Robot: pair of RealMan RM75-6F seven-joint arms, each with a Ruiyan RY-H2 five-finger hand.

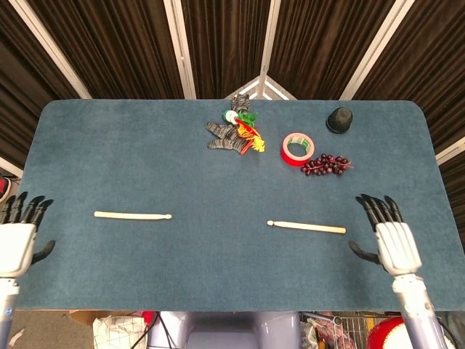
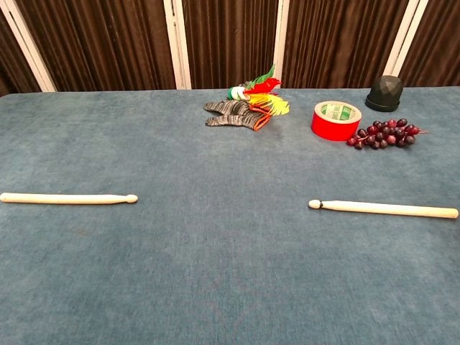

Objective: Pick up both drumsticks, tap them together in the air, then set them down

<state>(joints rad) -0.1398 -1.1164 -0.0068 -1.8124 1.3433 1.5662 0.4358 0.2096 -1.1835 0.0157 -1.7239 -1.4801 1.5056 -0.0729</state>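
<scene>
Overhead, both hands hung released, fingers spread: left hand [image 1: 16, 240] at 9 o'clock, right hand [image 1: 395, 243] at 4, each clear of its drumstick. Chest view: no hands; left drumstick [image 2: 68, 198] and right drumstick [image 2: 383, 208] flat on the desk [image 2: 215, 273], seemingly set down.

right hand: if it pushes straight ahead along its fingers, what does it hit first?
Probably nothing. The right hand is open, fingers pointing up-table and slightly left. That line passes right of the right drumstick and the grapes, over bare table. Height above the table is unclear.
</scene>
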